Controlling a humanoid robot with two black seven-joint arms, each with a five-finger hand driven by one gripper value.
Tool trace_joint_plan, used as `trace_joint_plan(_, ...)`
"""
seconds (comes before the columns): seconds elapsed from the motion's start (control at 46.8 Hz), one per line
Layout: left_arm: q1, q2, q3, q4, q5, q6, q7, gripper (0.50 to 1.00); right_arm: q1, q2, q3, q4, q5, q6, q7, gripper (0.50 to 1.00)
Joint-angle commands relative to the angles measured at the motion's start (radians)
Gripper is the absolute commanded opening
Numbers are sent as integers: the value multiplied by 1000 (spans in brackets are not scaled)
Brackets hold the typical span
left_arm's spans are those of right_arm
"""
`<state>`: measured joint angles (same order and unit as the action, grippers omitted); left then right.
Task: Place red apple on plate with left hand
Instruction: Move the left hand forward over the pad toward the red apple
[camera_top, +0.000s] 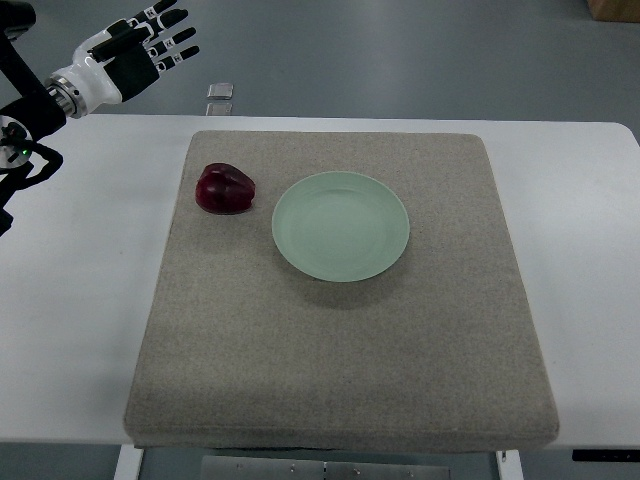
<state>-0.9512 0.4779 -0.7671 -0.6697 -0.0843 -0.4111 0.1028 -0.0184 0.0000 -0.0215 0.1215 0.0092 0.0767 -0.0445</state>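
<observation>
At the near edge, the white bench (70, 330) is not showing below the grey mat (340, 350), whose front edge is reaching the bench's own front; part of the frame beneath is peeking out at the bottom, cut off by the picture's edge. The near half of the mat is lying bare, leaving wide room there, and bare white bench is flanking the mat on both sides. Further in, the pale green plate (341, 226) is sitting slightly beyond the mat's middle with nothing on it. The red apple (225, 188) is resting on the mat just beside the plate's left rim, apart from it by a narrow gap and close to the mat's left border; its dark skin is making its stem end hard to make out. Beyond the mat's far edge, a small pale object (221, 91) is lying on the grey floor (400, 50), too small to identify. In the far left corner, the left robot hand (140, 48) is hovering above the bench's far edge, well apart from the apple, fingers spread and gripping nothing, its dark arm running out of frame at the left.
</observation>
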Motion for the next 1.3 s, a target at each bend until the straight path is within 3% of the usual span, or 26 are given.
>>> trace_joint_plan(0.0,0,1,2,-1,5,-2,0,996,0,0,0,0,0,0,0,928)
trace_joint_plan(0.385,-3,1,2,45,3,0,-3,996,0,0,0,0,0,0,0,928)
trace_joint_plan(0.535,0,5,3,90,8,-31,-6,996,0,0,0,0,0,0,0,928)
trace_joint_plan(0.663,-12,13,2,94,47,-110,-3,996,0,0,0,0,0,0,0,928)
trace_joint_plan(0.77,-32,14,-7,101,164,-143,-6,996,0,0,0,0,0,0,0,928)
trace_joint_plan(1.155,-107,42,-11,84,744,-144,-8,994,0,0,0,0,0,0,0,928)
trace_joint_plan(1.283,-123,56,-11,56,903,-144,-41,994,0,0,0,0,0,0,0,928)
